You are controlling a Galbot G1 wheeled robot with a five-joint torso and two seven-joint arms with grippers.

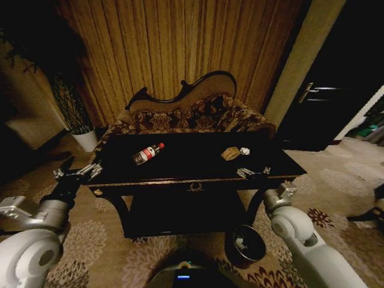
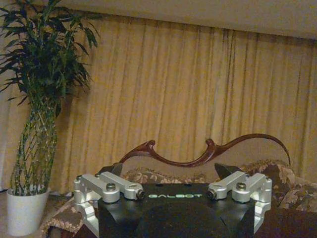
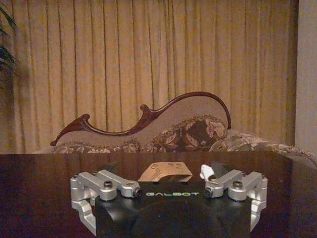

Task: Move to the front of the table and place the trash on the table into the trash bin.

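Note:
The black table (image 1: 186,159) with gold trim stands right in front of me. On its top lie a clear bottle (image 1: 147,153) with a red cap, a crumpled tan paper (image 1: 230,153) and a small white wad (image 1: 245,151). My right gripper (image 1: 254,172) hovers open at the table's front edge, just short of the tan paper (image 3: 166,171) and the wad (image 3: 205,173). Off the table's left end, my left gripper (image 1: 75,171) is open and holds nothing. The dark round trash bin (image 1: 259,237) sits on the carpet by the table's front right leg, something white inside it.
A floral sofa (image 1: 198,114) with a carved back stands behind the table, in front of gold curtains. A plant in a white pot (image 1: 86,139) is at the back left. A dark door (image 1: 336,102) is at the right. Patterned carpet surrounds the table.

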